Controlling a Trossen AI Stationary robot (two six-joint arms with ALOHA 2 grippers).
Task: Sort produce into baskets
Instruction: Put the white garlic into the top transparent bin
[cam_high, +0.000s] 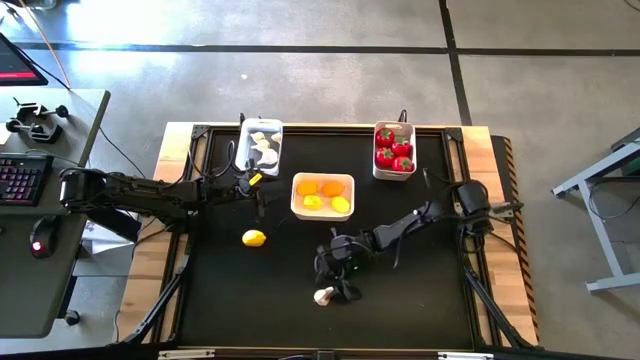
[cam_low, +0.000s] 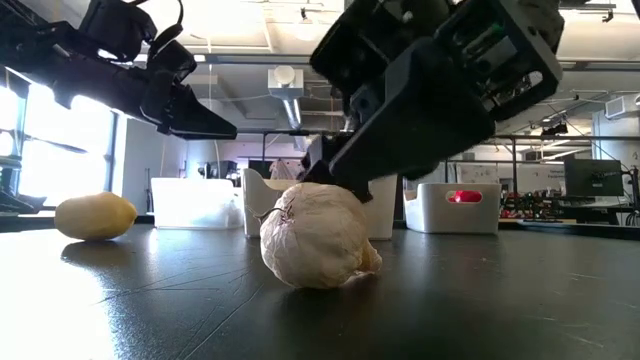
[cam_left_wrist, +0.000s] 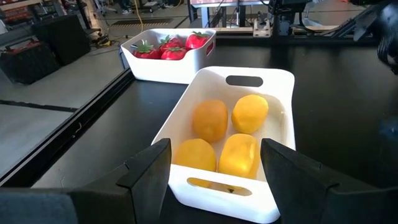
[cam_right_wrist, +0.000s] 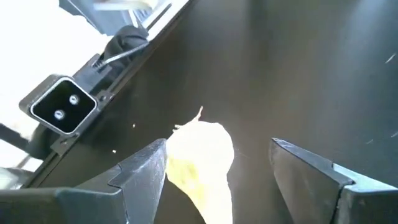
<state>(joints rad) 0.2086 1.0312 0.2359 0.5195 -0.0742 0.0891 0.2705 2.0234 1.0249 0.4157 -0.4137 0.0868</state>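
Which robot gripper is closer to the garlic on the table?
The right gripper. It is right at the loose garlic, open around it. The left gripper is far off, open, by the basket of lemons.

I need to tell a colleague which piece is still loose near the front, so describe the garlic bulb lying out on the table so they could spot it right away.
Start at the black table and find the right gripper, open, near the front edge. The garlic bulb lies on the bare surface right beside it. It is the only whitish, lumpy piece outside a bin; the other loose piece, the lemon, is smooth and yellow.
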